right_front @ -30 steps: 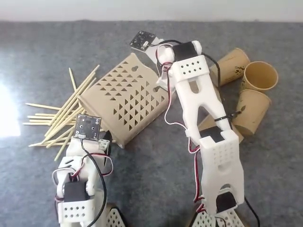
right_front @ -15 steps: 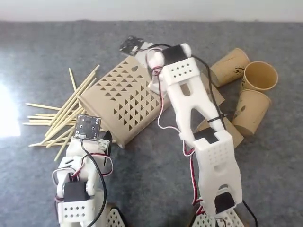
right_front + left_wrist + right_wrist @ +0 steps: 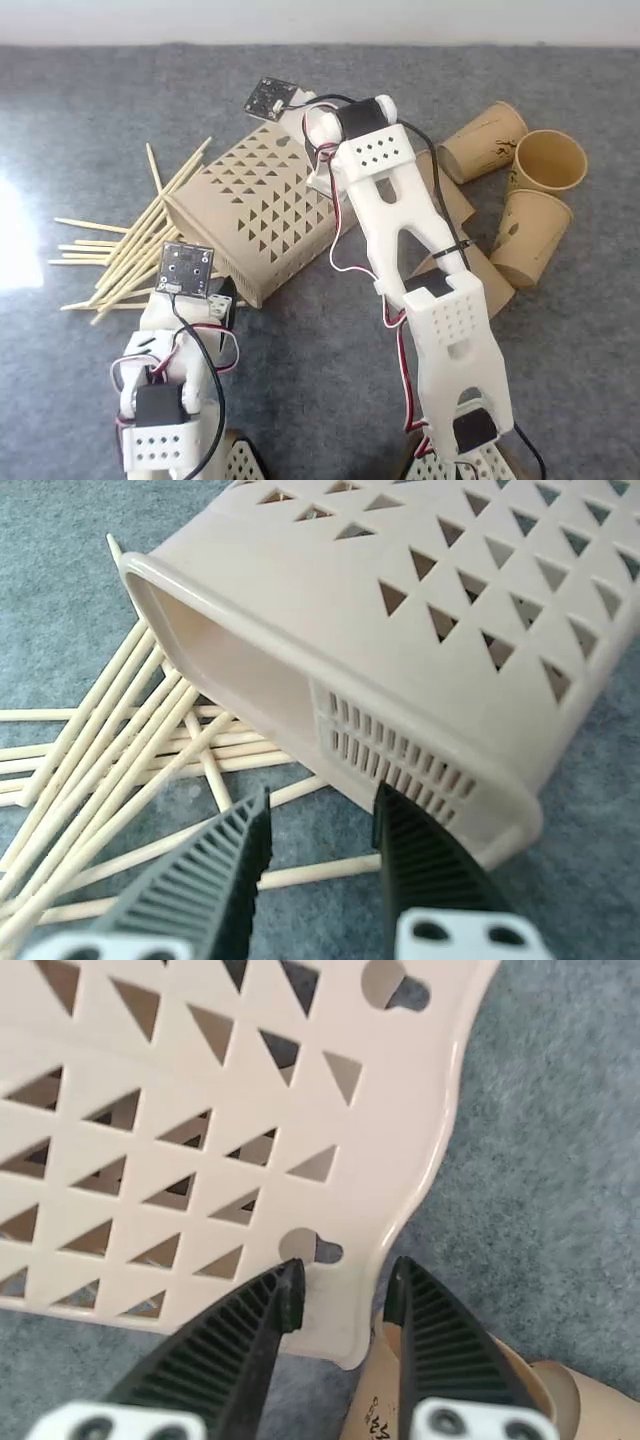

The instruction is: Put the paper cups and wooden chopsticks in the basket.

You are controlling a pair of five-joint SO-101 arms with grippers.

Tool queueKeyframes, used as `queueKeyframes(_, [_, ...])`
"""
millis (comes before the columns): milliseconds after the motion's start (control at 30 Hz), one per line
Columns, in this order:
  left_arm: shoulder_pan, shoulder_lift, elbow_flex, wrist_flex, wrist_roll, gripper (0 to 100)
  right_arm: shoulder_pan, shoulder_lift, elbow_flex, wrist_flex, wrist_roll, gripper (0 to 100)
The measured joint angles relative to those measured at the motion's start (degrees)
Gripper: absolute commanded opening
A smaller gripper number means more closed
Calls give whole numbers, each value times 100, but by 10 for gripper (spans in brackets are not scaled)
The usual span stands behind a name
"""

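The beige basket (image 3: 260, 215) with triangle holes lies tipped on its side in the middle of the grey carpet. Wooden chopsticks (image 3: 120, 250) are scattered on its left, some running under it. Several paper cups lie on the right: one on its side (image 3: 485, 140), one upright (image 3: 548, 160), another (image 3: 530, 240) beside my right arm (image 3: 400, 210). My right gripper (image 3: 345, 1285) is open over the basket's far rim corner (image 3: 340, 1330), with a cup (image 3: 545, 1395) just behind. My left gripper (image 3: 320, 830) is open just short of the basket's mouth (image 3: 250, 680), above chopsticks (image 3: 110, 770).
My right arm stretches from the near edge across the table, over a cup (image 3: 470, 270) beneath it. My left arm (image 3: 165, 390) sits at the near left. Bare carpet lies at the far left and the near right.
My right arm swung left, carrying its wrist along the basket's far corner. The basket shifted and turned a little. The left arm stayed still.
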Motion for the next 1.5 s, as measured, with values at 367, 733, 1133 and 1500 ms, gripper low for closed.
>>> queueKeyframes(367, [0,0,0,0,0,159,202,448,-914,360,-18,158])
queueKeyframes(733, [0,0,0,0,0,159,158,677,-985,818,756,8])
queueKeyframes(1133, [0,0,0,0,0,159,202,466,-1037,818,879,8])
queueKeyframes(1500, [-9,-35,0,0,0,162,211,-26,-457,844,879,8])
